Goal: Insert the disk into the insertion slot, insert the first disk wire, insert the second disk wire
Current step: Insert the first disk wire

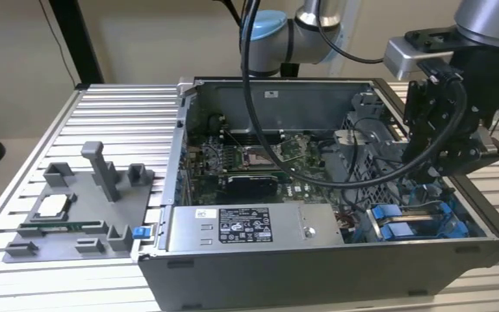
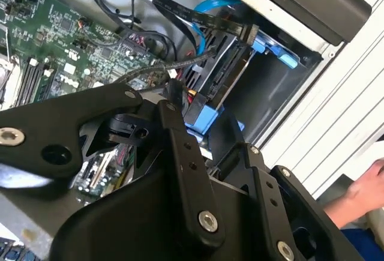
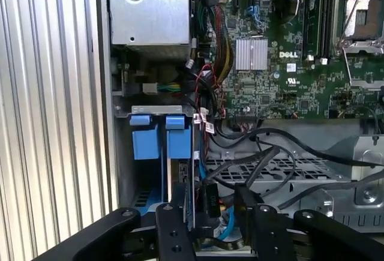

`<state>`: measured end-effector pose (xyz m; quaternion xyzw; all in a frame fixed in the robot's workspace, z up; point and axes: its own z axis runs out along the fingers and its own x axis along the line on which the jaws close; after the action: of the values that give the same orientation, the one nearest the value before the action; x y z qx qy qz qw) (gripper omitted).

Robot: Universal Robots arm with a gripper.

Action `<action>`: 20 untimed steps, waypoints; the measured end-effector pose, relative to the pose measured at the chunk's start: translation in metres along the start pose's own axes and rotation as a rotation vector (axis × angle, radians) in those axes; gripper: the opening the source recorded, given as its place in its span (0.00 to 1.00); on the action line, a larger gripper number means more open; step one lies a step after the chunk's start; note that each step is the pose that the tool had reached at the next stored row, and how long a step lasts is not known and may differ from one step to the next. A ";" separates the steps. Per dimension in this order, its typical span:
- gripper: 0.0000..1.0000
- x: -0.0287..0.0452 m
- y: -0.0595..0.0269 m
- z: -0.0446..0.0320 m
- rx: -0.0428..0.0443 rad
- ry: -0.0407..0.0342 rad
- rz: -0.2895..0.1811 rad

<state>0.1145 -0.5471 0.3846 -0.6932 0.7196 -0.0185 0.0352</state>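
Disk (image 3: 179,144) in blue carrier, on edge in insertion slot (image 1: 416,224).

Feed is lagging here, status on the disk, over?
Gripper at the slot. Disk in slot. Black cables crowd it; hand outside the case.

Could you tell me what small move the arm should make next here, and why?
Probably ease the gripper slightly toward the disk. In the first wrist view a black connector sits right at the gripper, beside the disk's edge in the slot, and does not look seated yet.
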 end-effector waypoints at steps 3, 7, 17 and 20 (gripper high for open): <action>1.00 -0.0002 0.0001 0.0017 0.0134 -0.0003 -0.001; 1.00 0.0000 0.0009 0.0020 0.0151 -0.0006 -0.001; 1.00 0.0066 0.0012 0.0003 0.0147 -0.0106 -0.001; 1.00 0.0078 0.0045 -0.0002 0.0146 -0.0149 -0.001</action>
<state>0.1097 -0.5548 0.3843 -0.6933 0.7189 -0.0186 0.0456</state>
